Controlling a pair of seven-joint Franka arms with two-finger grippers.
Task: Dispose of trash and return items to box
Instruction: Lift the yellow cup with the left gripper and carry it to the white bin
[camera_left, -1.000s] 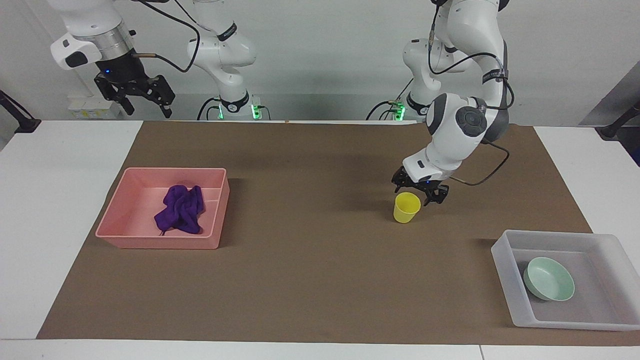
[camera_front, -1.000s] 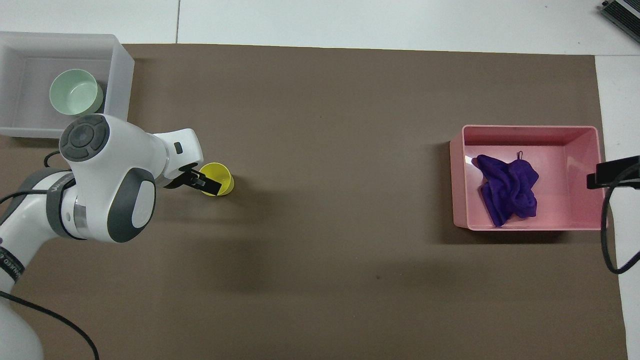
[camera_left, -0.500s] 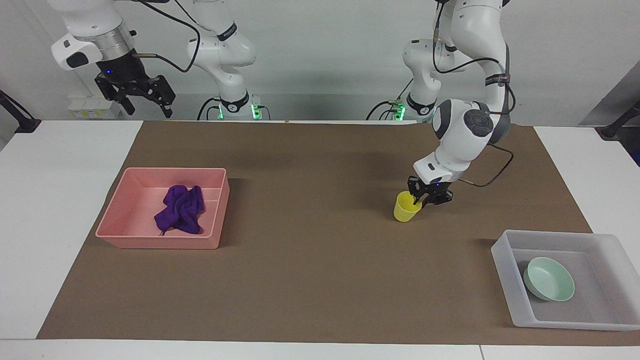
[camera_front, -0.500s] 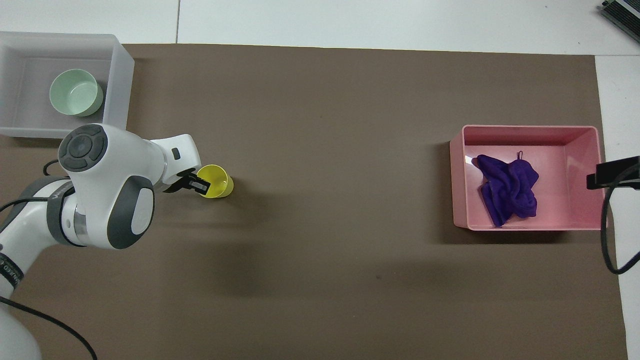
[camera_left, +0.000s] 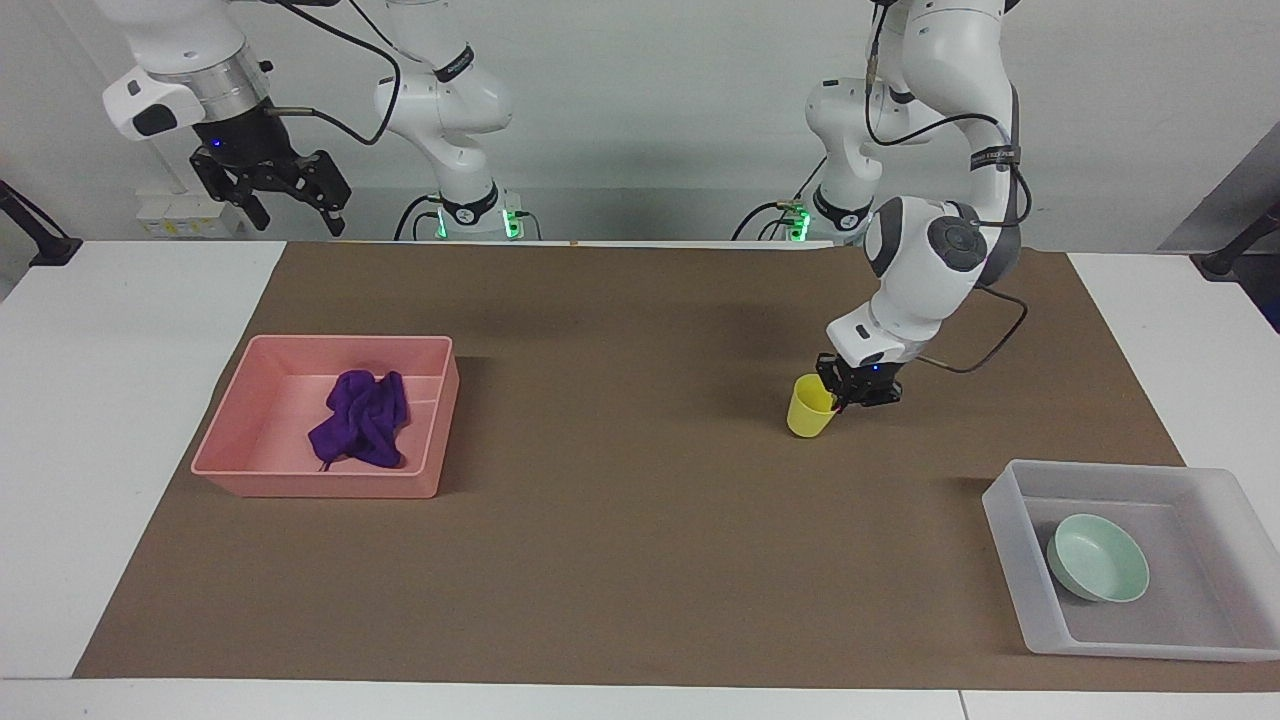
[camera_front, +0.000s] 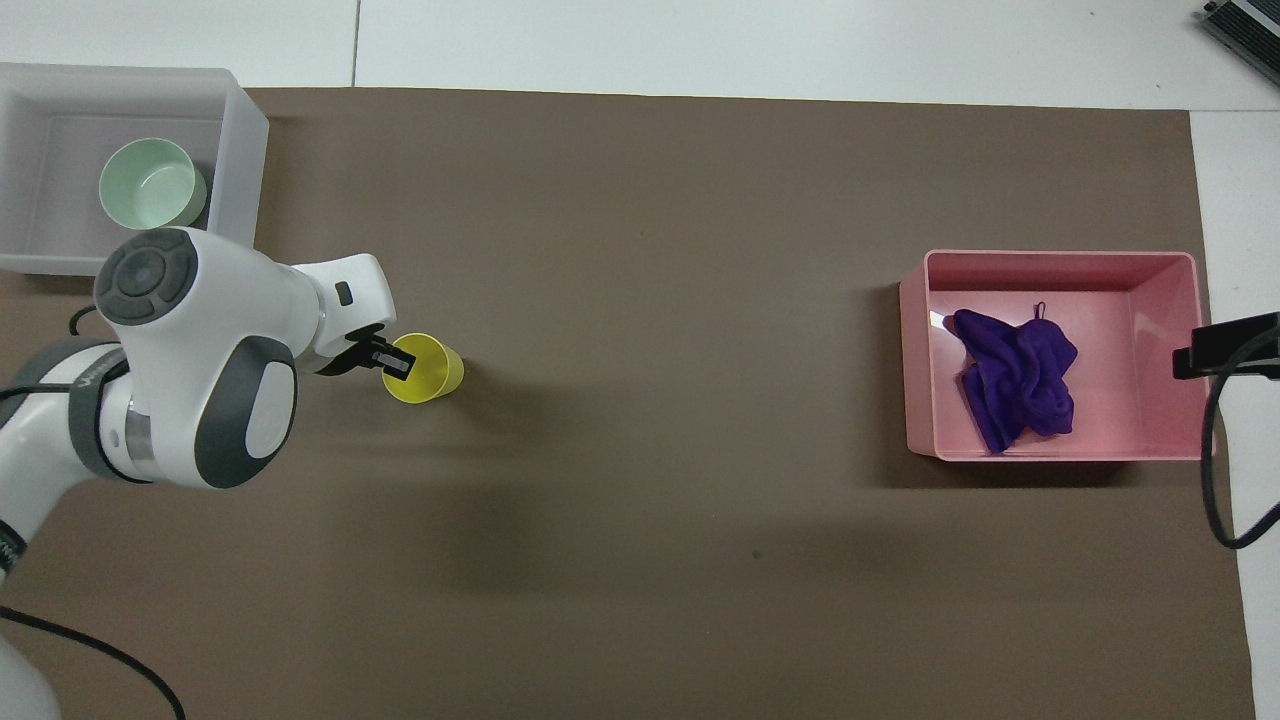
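My left gripper (camera_left: 836, 396) is shut on the rim of the yellow cup (camera_left: 810, 410), one finger inside it. The cup tilts a little, its base at or just off the brown mat; it also shows in the overhead view (camera_front: 428, 368) with the left gripper (camera_front: 392, 362) at its rim. The mint-green bowl (camera_left: 1098, 557) (camera_front: 150, 184) lies in the translucent box (camera_left: 1013, 565) (camera_front: 236, 170) at the left arm's end, farther from the robots than the cup. The purple rag (camera_left: 360, 418) (camera_front: 1015, 388) lies in the pink tray (camera_left: 320, 485) (camera_front: 914, 370). My right gripper (camera_left: 293, 218) waits open, raised near its base.
A brown mat (camera_left: 620, 520) covers most of the white table (camera_left: 120, 400). A black part of the right arm with its cable (camera_front: 1225, 345) overhangs the pink tray's edge in the overhead view.
My left gripper closed on the cup's rim. The cup has tipped and shifted slightly. The right arm barely moved.
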